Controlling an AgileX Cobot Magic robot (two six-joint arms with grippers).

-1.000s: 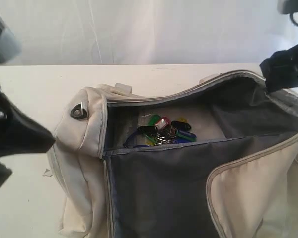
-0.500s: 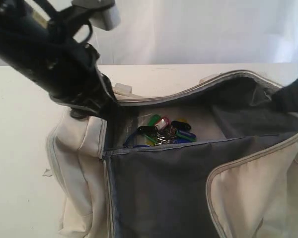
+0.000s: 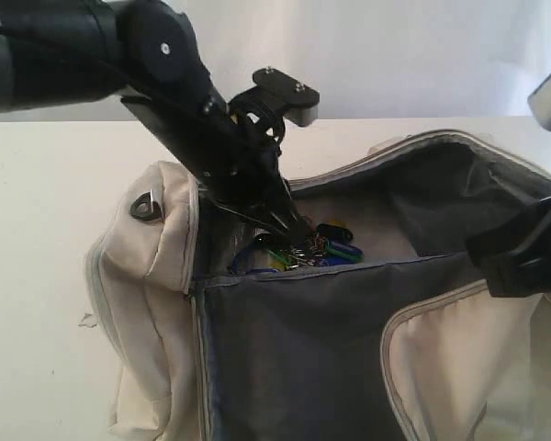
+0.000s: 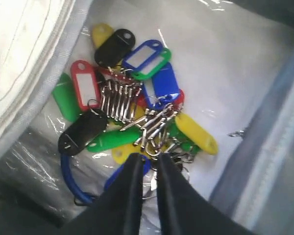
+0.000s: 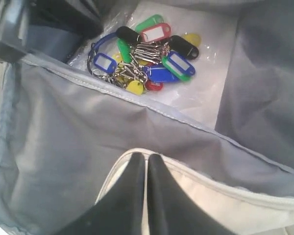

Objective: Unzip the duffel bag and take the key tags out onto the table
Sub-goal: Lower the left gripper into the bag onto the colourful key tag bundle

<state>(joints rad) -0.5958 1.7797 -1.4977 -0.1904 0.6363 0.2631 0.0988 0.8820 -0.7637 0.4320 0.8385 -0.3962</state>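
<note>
**Left hand.** The left hand (image 4: 146,164) is clenched to a narrow slit. Its tips sit at the edge of the metal rings of the key tags (image 4: 132,103). It cannot be told whether a ring is caught between the fingers.

**Right hand.** The right hand (image 5: 147,159) is clenched over the cream front flap. No cloth is seen between its fingers.

**Location of the tags.** The key tags lie in a bunch on the floor of the duffel bag (image 3: 147,276). The bag is unzipped and gapes open on the desk (image 3: 37,184).

**Step in hand.** Unzipping appears complete. The current step is the pick of the tags.

**Next move.** The pick calls for a firm hold on the ring cluster. It then calls for a straight lift clear of the zipper edge before the tags travel out over the desk.

**Change from half a second ago.**
- The left arm was over the bag's left end and now reaches down into the opening.
- The right hand is lower, beside the front flap.
- The tags lie where they did.
</note>
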